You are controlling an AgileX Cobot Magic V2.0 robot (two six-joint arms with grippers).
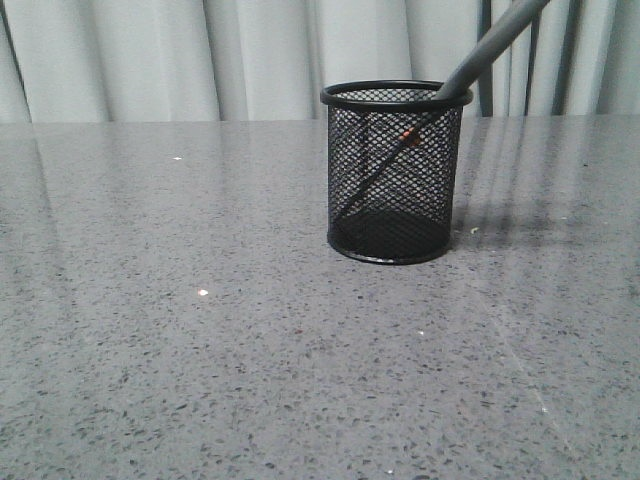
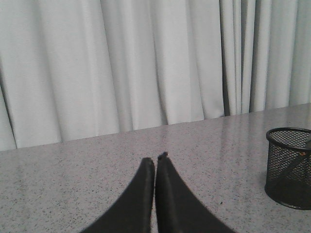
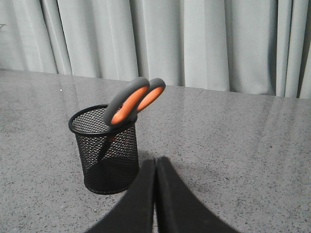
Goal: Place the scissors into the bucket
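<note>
The bucket (image 1: 395, 175) is a black wire-mesh cup standing upright on the grey table. The scissors (image 1: 485, 55) stand inside it, blades down, grey handles leaning out over its right rim. The right wrist view shows the bucket (image 3: 108, 150) and the scissors' orange-lined loops (image 3: 129, 101) above its rim. The left wrist view shows the bucket (image 2: 290, 167) at its right edge. My left gripper (image 2: 156, 158) is shut and empty, well apart from the bucket. My right gripper (image 3: 156, 160) is shut and empty, well apart from the bucket. Neither gripper shows in the front view.
A grey speckled table (image 1: 200, 350) runs to a pale curtain (image 1: 200, 55) behind it.
</note>
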